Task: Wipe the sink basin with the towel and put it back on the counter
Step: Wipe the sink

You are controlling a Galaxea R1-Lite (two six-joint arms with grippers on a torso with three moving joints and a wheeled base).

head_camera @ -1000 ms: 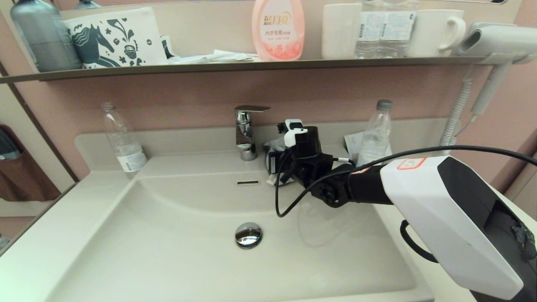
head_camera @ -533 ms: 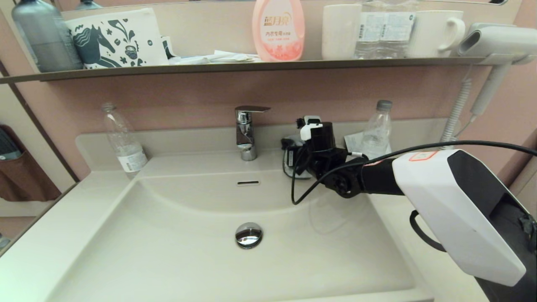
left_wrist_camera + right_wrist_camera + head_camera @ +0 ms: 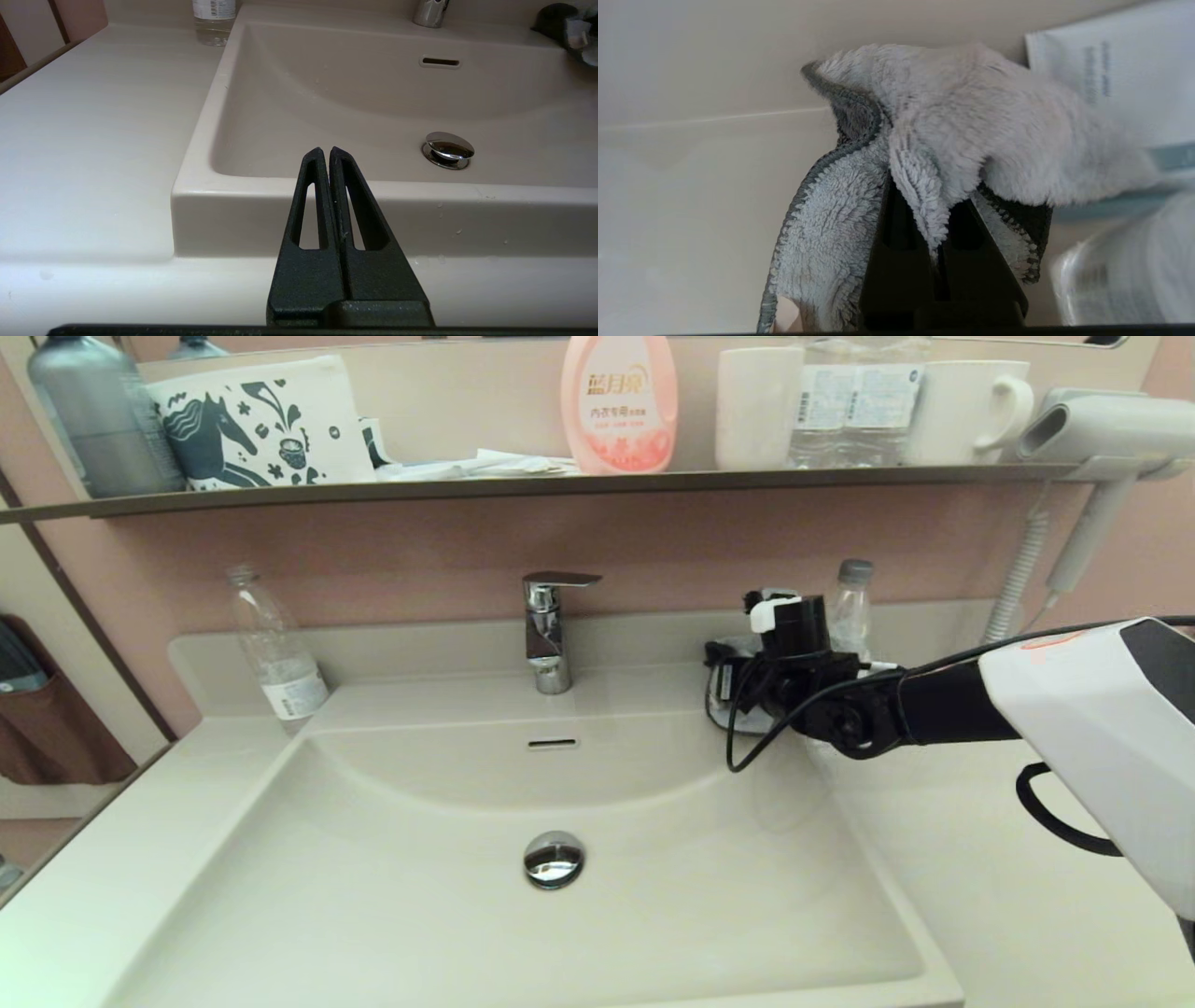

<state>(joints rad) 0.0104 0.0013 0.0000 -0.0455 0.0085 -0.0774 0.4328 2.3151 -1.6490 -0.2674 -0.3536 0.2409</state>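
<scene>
The cream-white sink basin (image 3: 420, 896) fills the middle of the head view, with its chrome drain plug (image 3: 553, 859) and overflow slot (image 3: 552, 743). My right gripper (image 3: 733, 686) is over the counter (image 3: 980, 859) at the basin's back right corner, by the low back edge. It is shut on the light-blue towel (image 3: 971, 130), whose folds drape over both fingers and show the dark grey edge. In the head view the gripper hides most of the towel (image 3: 720, 703). My left gripper (image 3: 324, 151) is shut on nothing, low before the sink's front edge.
A chrome faucet (image 3: 549, 630) stands behind the basin. One clear bottle (image 3: 275, 649) is on the back left counter and another (image 3: 848, 616) just behind the right gripper, beside a paper packet (image 3: 1111, 70). A shelf (image 3: 560, 483) with bottles and cups runs above.
The right arm has carried the towel to the right and back, from the basin's back rim near the faucet to the counter's back right corner. The left gripper's earlier position is not shown.
</scene>
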